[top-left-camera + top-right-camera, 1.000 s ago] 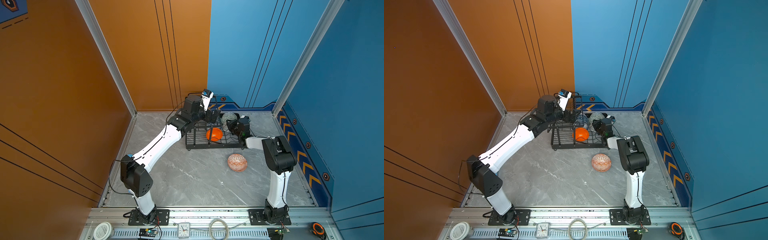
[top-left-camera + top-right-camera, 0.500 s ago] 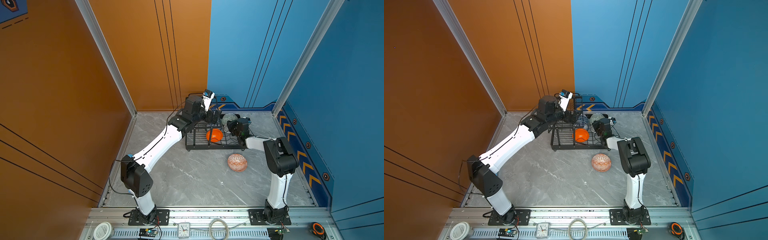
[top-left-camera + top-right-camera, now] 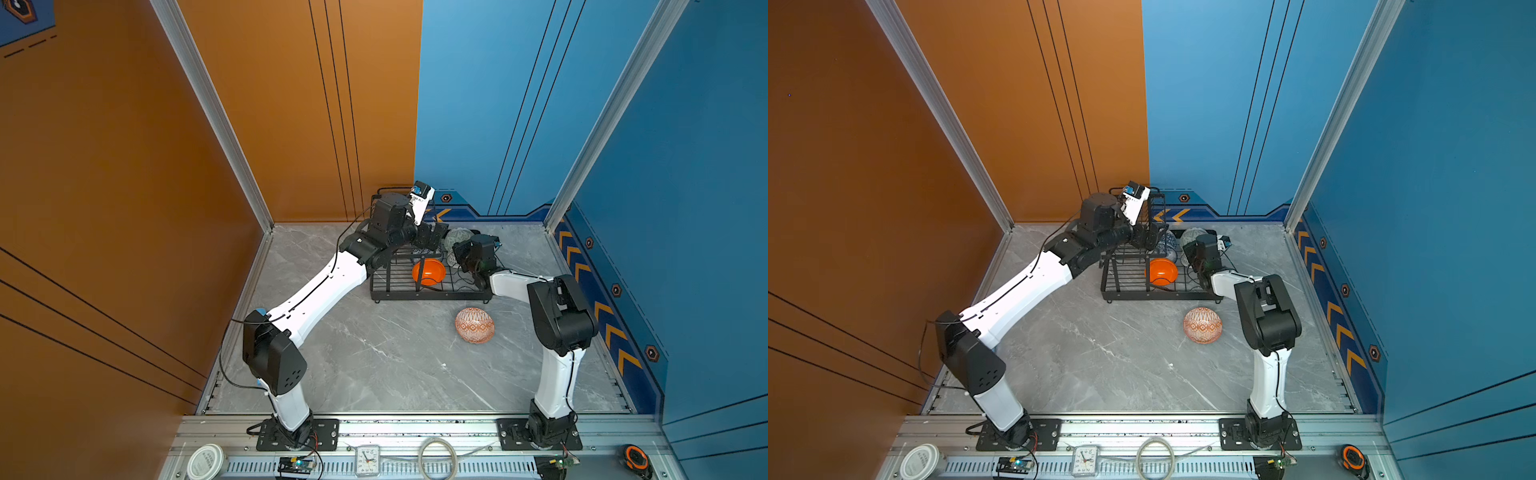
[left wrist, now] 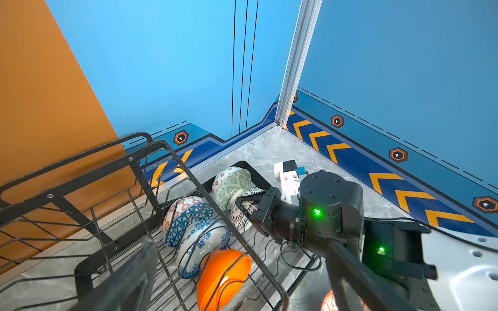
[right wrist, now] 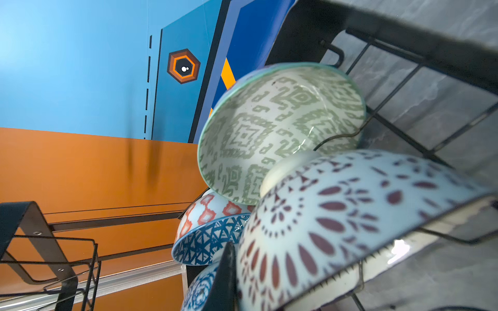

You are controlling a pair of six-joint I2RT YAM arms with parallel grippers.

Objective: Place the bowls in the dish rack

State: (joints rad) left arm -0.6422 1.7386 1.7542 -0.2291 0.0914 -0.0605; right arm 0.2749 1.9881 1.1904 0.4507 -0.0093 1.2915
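Right gripper (image 4: pixel 246 203), closed on the rim of the petal-patterned bowl (image 4: pixel 239 215) at frame centre inside the rack (image 3: pixel 415 296), should seat it against the green bowl (image 4: pixel 231 185) before letting go; left gripper (image 3: pixel 434 237) hangs wide open, empty, above; diamond bowl (image 3: pixel 474 325) lies outside.

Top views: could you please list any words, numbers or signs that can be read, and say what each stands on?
No text can be quoted.
Clock dial: numerals, too small to read.
White round lid: print, blurred.
Left wrist camera: label, too small.
Blue wall: orange chevrons and hexagon marks, no words.
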